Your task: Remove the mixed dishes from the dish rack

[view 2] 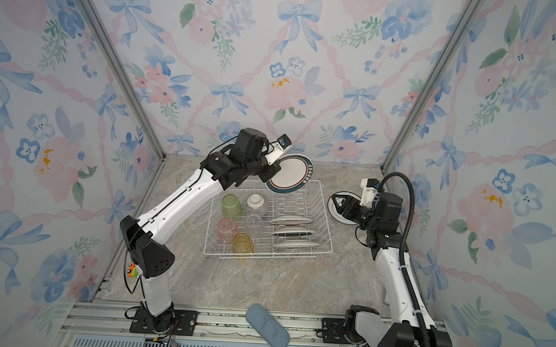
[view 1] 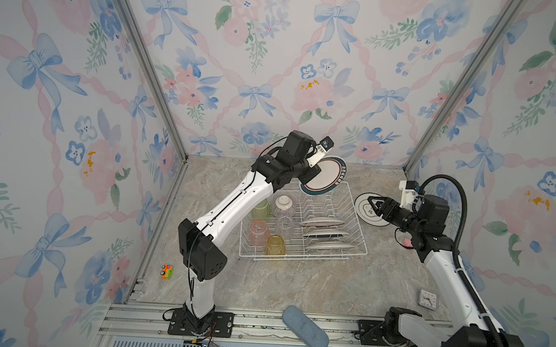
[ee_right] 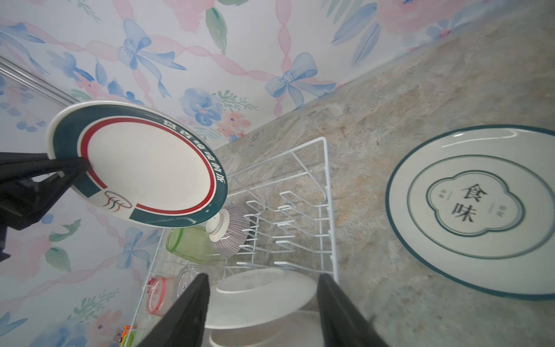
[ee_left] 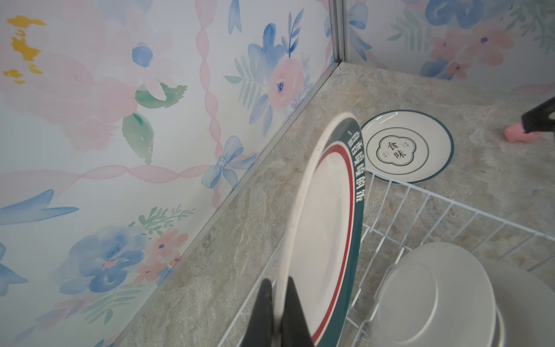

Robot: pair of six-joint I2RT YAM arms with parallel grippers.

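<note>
My left gripper [ee_left: 277, 291] is shut on the rim of a white plate [view 1: 324, 175] with a teal and red band, held tilted above the far end of the white wire dish rack [view 1: 357, 217]. Three plates [view 1: 325, 234] stand in the rack's slots. Beside them are a striped bowl [view 1: 283, 205] upside down and green [view 1: 261, 209], pink [view 1: 258, 232], yellow [view 1: 276, 246] and clear [view 1: 285, 222] tumblers. Another printed plate [ee_right: 474, 210] lies flat on the table right of the rack. My right gripper [view 1: 371, 203] hovers over it, open and empty, pointing toward the rack.
A blue oblong pad [view 1: 304, 327] lies across the front rail. A small orange and green toy car [view 1: 166, 270] sits at the left wall. A small pink toy [view 1: 407, 243] and a white dial [view 1: 428, 298] lie near the right arm. Floral walls close three sides.
</note>
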